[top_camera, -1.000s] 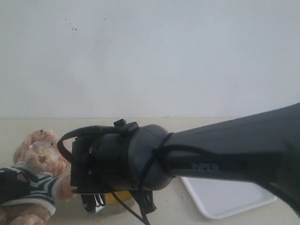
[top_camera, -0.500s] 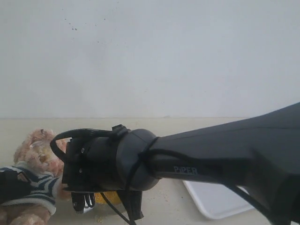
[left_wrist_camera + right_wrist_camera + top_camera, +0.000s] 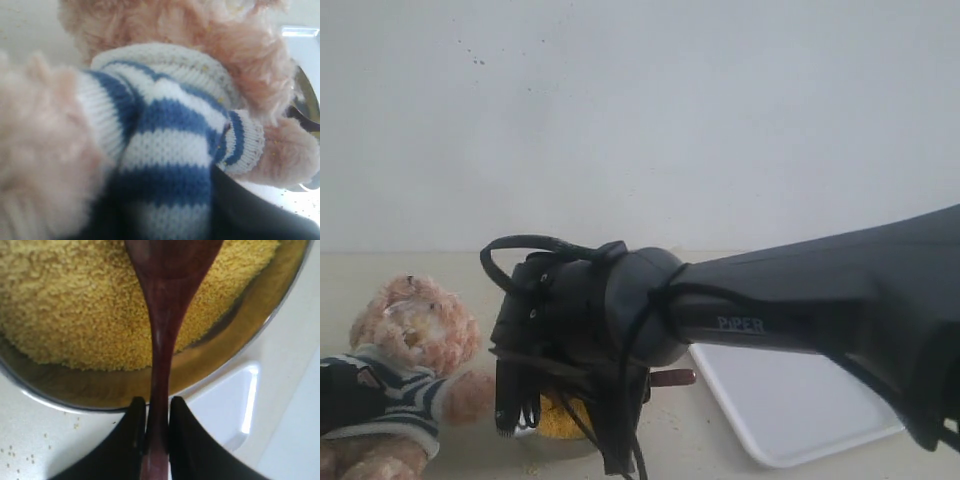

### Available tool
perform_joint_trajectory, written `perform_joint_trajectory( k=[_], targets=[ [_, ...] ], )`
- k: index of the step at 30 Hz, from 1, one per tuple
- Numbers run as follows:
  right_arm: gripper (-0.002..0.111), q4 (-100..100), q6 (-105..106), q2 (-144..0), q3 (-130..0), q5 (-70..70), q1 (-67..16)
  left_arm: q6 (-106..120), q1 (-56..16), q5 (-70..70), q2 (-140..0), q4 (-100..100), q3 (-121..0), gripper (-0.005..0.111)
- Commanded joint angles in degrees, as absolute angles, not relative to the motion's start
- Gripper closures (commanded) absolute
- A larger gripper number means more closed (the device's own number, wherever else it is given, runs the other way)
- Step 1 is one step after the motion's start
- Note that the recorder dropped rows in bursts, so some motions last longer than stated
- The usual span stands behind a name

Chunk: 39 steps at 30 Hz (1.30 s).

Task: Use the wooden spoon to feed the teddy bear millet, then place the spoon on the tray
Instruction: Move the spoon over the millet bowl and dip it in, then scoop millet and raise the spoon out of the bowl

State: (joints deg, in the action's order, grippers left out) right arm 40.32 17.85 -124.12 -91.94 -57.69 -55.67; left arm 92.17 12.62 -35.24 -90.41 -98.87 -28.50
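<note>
Here the wooden spoon (image 3: 162,305) is pinched by its handle in the right gripper (image 3: 156,405), its long axis run straight out into the millet (image 3: 65,305) in the steel bowl (image 3: 100,390). The teddy bear (image 3: 410,340) is seen just beside the bowl, leftward in the exterior view, and the tray (image 3: 790,410) opposite. The pale table (image 3: 30,440) is grain-strewn and crowded. How the jaws of the left gripper (image 3: 170,225) stand cannot be told.

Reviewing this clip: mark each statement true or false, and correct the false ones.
1. The right claw grips the wooden spoon by its handle. True.
2. The teddy bear wears a blue-and-white striped shirt. True.
3. The spoon's bowl is at the bear's mouth. False: it is down at the millet in the steel bowl.
4. The spoon lies on the tray. False: the claw holds it at the bowl, beside the tray.
</note>
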Motion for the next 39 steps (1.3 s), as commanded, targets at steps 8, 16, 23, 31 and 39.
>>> perform_joint_trajectory(
  k=[8, 16, 23, 31, 39],
  targets=[
    [0.109, 32.6, 21.1, -123.0, -92.1, -57.5, -53.7, 92.9, 12.7, -35.8, -90.4, -99.9, -28.6, 0.103],
    [0.109, 32.6, 22.1, -120.0, -93.4, -58.1, -53.7, 93.0, 12.7, -35.8, -90.4, -99.9, -28.6, 0.103],
    [0.109, 28.3, 25.8, -119.8, -97.5, -61.4, -53.5, 93.0, 12.7, -36.3, -90.4, -99.9, -28.6, 0.103],
    [0.109, 12.8, 32.0, -120.0, -101.7, -62.2, -46.9, 92.6, 12.7, -38.0, -90.4, -99.9, -28.6, 0.103],
    [0.109, 1.7, 35.9, -120.1, -102.4, -68.5, -39.4, 92.1, 12.7, -38.8, -90.4, -99.3, -28.6, 0.103]
  ],
)
